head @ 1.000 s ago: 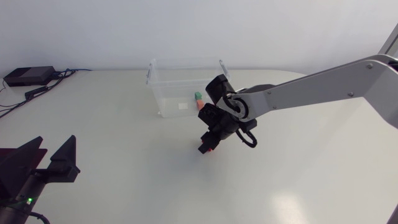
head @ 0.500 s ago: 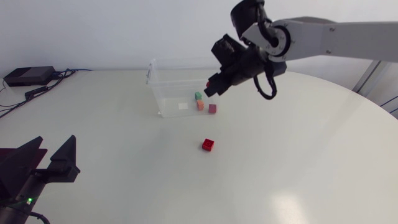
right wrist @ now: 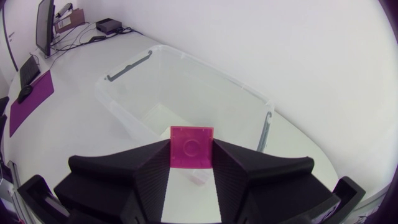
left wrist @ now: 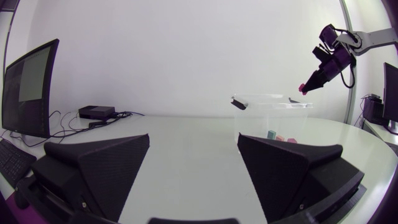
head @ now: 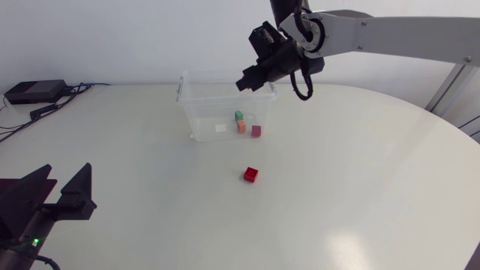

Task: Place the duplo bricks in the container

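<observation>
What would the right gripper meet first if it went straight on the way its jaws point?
Probably the floor of the container: the right gripper, shut on a pink brick, points down into its open top, with nothing seen between. Depth is unclear, so a wall is possible.

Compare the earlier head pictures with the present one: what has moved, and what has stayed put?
The right gripper rose from the table beside the red brick and swung back above the container, shut on a magenta brick. The red brick, the green brick, orange brick and dark pink brick inside the container, and the open left gripper stayed put.
</observation>
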Robot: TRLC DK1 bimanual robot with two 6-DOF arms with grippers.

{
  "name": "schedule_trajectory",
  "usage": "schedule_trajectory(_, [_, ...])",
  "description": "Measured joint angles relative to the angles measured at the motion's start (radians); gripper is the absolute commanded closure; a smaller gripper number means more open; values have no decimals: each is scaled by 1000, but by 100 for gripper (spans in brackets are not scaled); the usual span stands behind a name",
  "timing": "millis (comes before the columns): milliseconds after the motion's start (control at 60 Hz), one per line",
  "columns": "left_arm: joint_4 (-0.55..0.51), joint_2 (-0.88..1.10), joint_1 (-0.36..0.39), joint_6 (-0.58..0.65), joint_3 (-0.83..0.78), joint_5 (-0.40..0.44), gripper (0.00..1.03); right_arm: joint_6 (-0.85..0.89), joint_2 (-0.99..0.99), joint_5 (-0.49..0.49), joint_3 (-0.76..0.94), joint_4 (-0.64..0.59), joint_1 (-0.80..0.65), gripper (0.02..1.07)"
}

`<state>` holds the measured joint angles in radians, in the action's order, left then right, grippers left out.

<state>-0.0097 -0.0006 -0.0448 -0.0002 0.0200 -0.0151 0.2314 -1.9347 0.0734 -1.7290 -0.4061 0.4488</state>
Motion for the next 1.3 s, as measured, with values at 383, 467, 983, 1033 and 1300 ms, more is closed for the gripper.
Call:
schedule_trajectory(383, [0,0,0,0,0,0,4,-3,-85,-16,-28,253,-5,77])
schedule_trajectory(467, [0,0,0,0,0,0,4,-3,-130,-36,-58,257,1,53])
schedule_trajectory(983, [0,0,0,0,0,0,4,1,62,2,48,17,3,6])
schedule_trajectory(1033, [0,0,0,0,0,0,4,6,121,8,103,-7,9,6])
schedule_trajectory(1300, [0,0,0,0,0,0,4,124,227,50,378,-66,72,6])
